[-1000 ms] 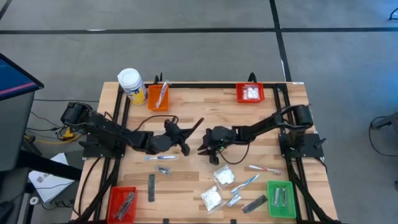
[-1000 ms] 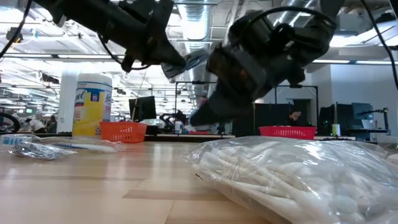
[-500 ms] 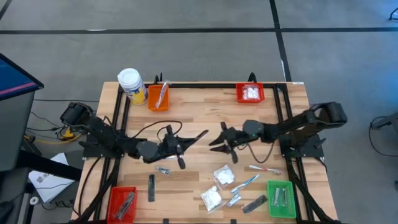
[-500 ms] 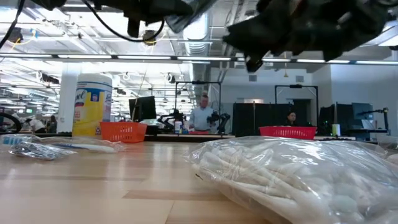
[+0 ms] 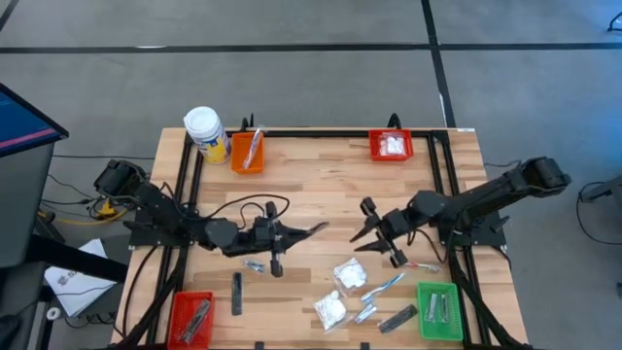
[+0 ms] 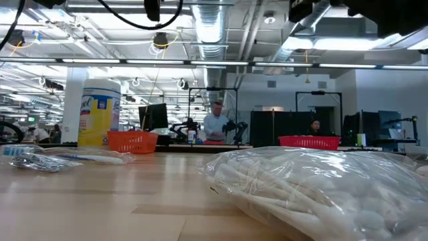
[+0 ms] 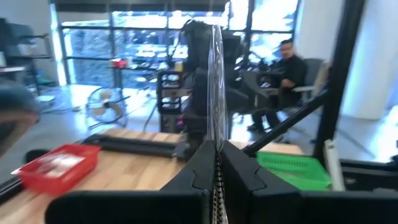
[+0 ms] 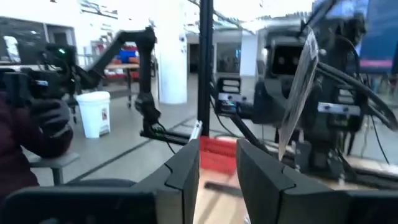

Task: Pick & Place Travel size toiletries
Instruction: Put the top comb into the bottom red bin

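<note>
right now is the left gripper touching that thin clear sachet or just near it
Touching. The left wrist view shows the left gripper shut on the sachet, which stands edge-on, pinched between the two fingers with no gap.

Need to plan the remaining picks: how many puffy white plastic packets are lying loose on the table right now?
2. One puffy white plastic packet lies right of centre, below the right gripper; the other puffy packet lies nearer the front edge. The far red bin holds white contents; I cannot count those.
</note>
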Controlling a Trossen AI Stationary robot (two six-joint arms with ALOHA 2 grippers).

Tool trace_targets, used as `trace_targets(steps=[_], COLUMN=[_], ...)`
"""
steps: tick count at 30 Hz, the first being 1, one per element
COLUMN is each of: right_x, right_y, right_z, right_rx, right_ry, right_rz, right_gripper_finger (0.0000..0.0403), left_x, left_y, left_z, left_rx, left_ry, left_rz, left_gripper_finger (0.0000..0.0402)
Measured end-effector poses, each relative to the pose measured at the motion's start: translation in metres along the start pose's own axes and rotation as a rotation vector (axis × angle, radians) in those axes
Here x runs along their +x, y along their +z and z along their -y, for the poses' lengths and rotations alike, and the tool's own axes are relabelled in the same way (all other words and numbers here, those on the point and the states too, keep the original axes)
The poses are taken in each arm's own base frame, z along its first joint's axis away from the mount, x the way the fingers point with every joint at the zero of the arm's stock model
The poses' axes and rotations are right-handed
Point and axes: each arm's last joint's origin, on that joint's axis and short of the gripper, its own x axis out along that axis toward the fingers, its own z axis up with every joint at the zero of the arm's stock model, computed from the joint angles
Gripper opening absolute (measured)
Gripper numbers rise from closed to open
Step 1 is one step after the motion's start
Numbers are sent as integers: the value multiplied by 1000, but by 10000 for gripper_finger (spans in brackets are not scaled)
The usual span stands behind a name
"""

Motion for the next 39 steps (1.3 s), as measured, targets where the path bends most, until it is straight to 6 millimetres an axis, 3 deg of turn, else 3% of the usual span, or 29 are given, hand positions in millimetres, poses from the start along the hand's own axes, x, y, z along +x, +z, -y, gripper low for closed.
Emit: trace_targets(steps=[5,9,13,17,32,39], right_x=[5,12,17,18,28,37], right_y=[7,41,65,80,63,49], right_z=[-5,-3,-2,-3,-3,0], right_rx=[-46,-102,-86,-43,-116,-265], right_ry=[24,18,23,40,14,-153], right_rz=[117,339,408,450,309,229], right_gripper_finger=[98,98,98,98,98,98], left_x=[2,6,12,20,23,27], left_y=[10,34,60,62,54,50], left_z=[-1,-3,0,3,5,1], left_rx=[-29,-70,-59,-27,-31,-16], left_ry=[-102,-168,-146,-131,-135,-117], left_rz=[101,275,383,370,277,257], left_gripper_finger=[5,5,5,5,5,5])
